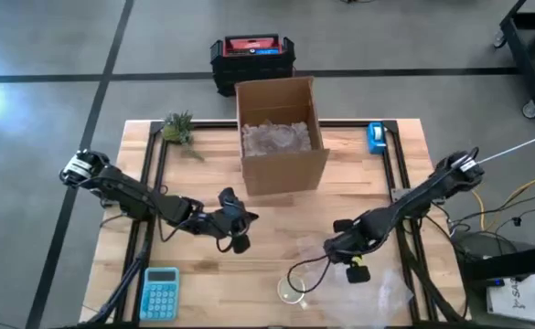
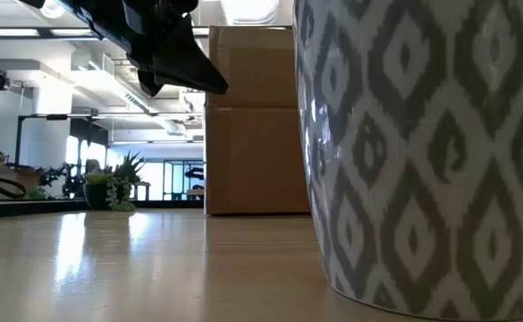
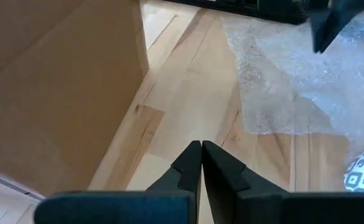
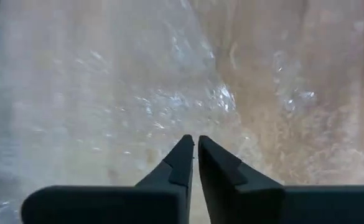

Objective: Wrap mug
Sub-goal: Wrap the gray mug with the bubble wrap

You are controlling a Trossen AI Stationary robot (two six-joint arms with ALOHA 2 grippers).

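Mug (image 2: 431, 152) diamond-patterned, no legible writing, box (image 1: 281, 137)

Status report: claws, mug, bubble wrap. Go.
Left claw shut, empty, above bare table near the cardboard box. Right claw shut, empty, over the bubble wrap. Mug upright at the front edge, unwrapped. Nothing in the way.

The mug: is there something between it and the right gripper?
Nothing visible stands between them. The mug stands upright near the table's front edge, and the right gripper hovers just beside it, fingers shut, over the bubble wrap. Only bare table and wrap lie between them in the high view.
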